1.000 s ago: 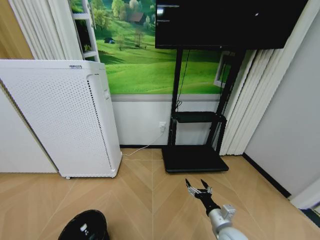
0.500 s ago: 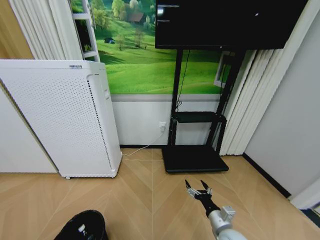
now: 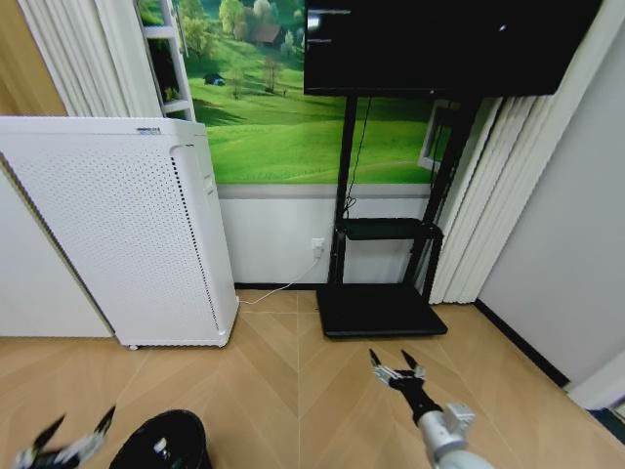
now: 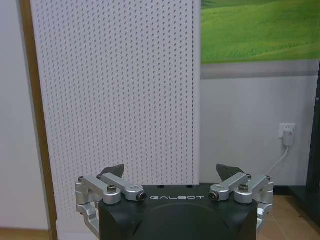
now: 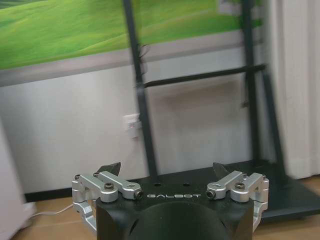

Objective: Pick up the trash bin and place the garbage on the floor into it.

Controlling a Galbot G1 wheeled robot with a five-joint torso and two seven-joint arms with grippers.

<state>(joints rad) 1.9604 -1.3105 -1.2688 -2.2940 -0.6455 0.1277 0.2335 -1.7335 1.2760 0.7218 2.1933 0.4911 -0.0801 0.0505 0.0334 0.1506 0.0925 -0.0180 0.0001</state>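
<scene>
1. Up front in the head view: the trash bin [image 3: 162, 441], small, round and black, stands on the floor [image 3: 283, 391] at the lower left, partly cut by the frame edge, with small pale bits visible inside its mouth. It is in front of the white cabinet [image 3: 117, 230] and apart from it.
2. Head view, left gripper [image 3: 66, 442]: low in the left corner, just beside the bin and not touching it, fingers spread wide, holding nothing. It looks blurred.
3. Head view, right gripper [image 3: 397, 368]: lower right of centre, over bare parquet, fingers wide apart and empty, pointing toward the black TV stand [image 3: 381, 308]. It is well apart from the bin.
4. Head view, background: a dark screen [image 3: 439, 44] on top of the stand, a green landscape mural [image 3: 283, 117] on the wall, pale curtains [image 3: 488, 195] at the right.
5. Left wrist view: left gripper [image 4: 172, 171] is spread wide with nothing between the fingertips; it faces the white cabinet's [image 4: 115, 90] perforated side. A wall socket [image 4: 287, 135] with a white plug and cable sits farther off.
6. Right wrist view: right gripper [image 5: 166, 169] is wide and empty, facing the TV stand's [image 5: 145, 100] posts and base, with a wall socket [image 5: 132, 125] behind. A strip of floor [image 5: 50, 227] shows low down.
</scene>
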